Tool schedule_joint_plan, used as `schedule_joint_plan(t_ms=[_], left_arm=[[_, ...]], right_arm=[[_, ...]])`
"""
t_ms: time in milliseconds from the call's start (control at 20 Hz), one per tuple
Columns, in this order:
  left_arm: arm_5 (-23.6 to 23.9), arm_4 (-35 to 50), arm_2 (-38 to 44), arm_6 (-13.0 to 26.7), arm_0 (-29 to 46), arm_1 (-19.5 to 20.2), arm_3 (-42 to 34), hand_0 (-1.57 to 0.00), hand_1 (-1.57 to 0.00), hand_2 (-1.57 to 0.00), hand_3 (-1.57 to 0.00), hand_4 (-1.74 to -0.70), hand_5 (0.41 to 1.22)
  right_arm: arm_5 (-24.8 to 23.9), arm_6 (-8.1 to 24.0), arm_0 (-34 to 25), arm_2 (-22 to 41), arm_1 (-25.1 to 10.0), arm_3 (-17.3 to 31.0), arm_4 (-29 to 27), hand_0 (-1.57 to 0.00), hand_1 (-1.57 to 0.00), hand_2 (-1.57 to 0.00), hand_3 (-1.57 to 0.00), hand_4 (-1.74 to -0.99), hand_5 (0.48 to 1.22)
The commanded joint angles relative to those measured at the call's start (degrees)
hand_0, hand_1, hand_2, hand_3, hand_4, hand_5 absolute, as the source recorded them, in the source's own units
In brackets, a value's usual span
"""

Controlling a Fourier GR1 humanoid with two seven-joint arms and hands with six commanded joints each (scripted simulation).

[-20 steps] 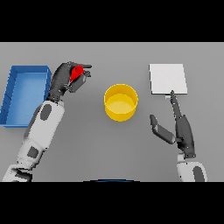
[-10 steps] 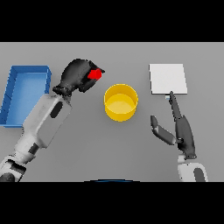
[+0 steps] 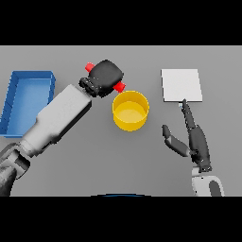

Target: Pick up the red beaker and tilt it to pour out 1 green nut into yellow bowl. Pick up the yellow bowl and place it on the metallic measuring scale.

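my left hand (image 3: 106, 75), fingers clamped on the beaker (image 3: 119, 87), has swung right and tipped it over the bowl (image 3: 130, 110) rim, ready to pour; my right hand (image 3: 194, 142) rests open near the scale (image 3: 181, 84).

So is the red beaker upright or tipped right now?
Tipped. The red beaker lies nearly sideways in the left hand, one red end at the round yellow bowl's rim. No nut visible.

The left hand (image 3: 107, 75) is closed around the beaker, tipping it, its arm reaching diagonally forward; the right hand (image 3: 194, 141) is resting with fingers straight.
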Motion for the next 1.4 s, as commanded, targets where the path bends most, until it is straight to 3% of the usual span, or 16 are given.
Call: schedule_joint_plan(t_ms=[0, 250, 450, 500, 700, 800, 950, 1050, 1200, 1350], left_arm=[[-0.99, -1.12, -1.05, -0.50, -1.28, -0.07, 1.15, -1.57, -1.57, -1.57, -1.57, -1.64, 1.215], [-3.35, -8.16, -7.85, -1.94, -5.89, -0.63, 5.14, -1.57, -1.57, -1.57, -1.57, -1.71, 1.219], [-3.95, -11.99, -11.30, -3.04, -9.07, -1.36, 8.04, -1.57, -1.57, -1.57, -1.57, -1.73, 1.220], [-4.25, -12.62, -11.92, -3.19, -9.38, -1.21, 7.61, -1.57, -1.57, -1.57, -1.57, -1.73, 1.220], [-2.16, -15.60, -14.52, -1.49, -9.76, -2.91, 8.65, -1.57, -1.57, -1.57, -1.57, -1.74, 1.221], [-1.00, -17.68, -16.47, -1.22, -10.06, -3.19, 9.07, -1.57, -1.57, -1.57, -1.57, -1.74, 1.221], [-2.81, -20.38, -19.45, -2.40, -11.16, -3.57, 8.55, -1.57, -1.57, -1.57, -1.57, -1.74, 1.221], [-2.50, -22.34, -21.32, -3.75, -12.66, -3.63, 9.48, -1.57, -1.57, -1.57, -1.57, -1.73, 1.221], [-4.19, -25.28, -24.69, -7.16, -15.87, -4.65, 11.46, -1.57, -1.57, -1.57, -1.57, -1.73, 1.221], [-6.08, -26.91, -26.04, -6.94, -17.72, -6.93, 12.51, -1.57, -1.57, -1.57, -1.57, -1.73, 1.221]], right_arm=[[0.28, -0.17, 0.15, -0.06, -0.01, -0.48, -0.50, 0.00, 0.00, 0.00, 0.00, -1.057, 0.674], [0.30, 0.26, -0.50, 0.45, 0.05, 0.16, 0.38, 0.00, 0.00, 0.00, 0.00, -1.069, 0.689], [0.62, -1.53, 0.41, 0.72, -0.01, -0.36, 0.20, 0.00, 0.00, 0.00, 0.00, -1.060, 0.700], [0.50, -0.23, 0.11, 0.72, -0.05, -0.24, 0.50, 0.00, 0.00, 0.00, 0.00, -1.058, 0.696], [0.39, -1.07, -0.42, 0.35, 0.57, 0.13, -0.49, 0.00, 0.00, 0.00, 0.00, -1.058, 0.700], [-0.44, 0.04, -0.85, 0.37, 1.07, 0.63, 0.17, 0.00, 0.00, 0.00, 0.00, -1.055, 0.691], [-1.41, -0.11, -0.79, 0.85, 1.25, 0.60, 1.67, 0.00, 0.00, 0.00, 0.00, -1.082, 0.677], [-1.33, -2.03, -0.71, 1.05, 1.52, 1.50, 1.62, 0.00, 0.00, 0.00, 0.00, -1.077, 0.676], [-1.68, -1.68, -0.64, 0.68, 1.10, 0.75, 1.75, 0.00, 0.00, 0.00, 0.00, -1.061, 0.671], [-1.45, -1.88, -0.65, 0.81, 0.97, 0.44, 1.74, 0.00, 0.00, 0.00, 0.00, -1.047, 0.681]])
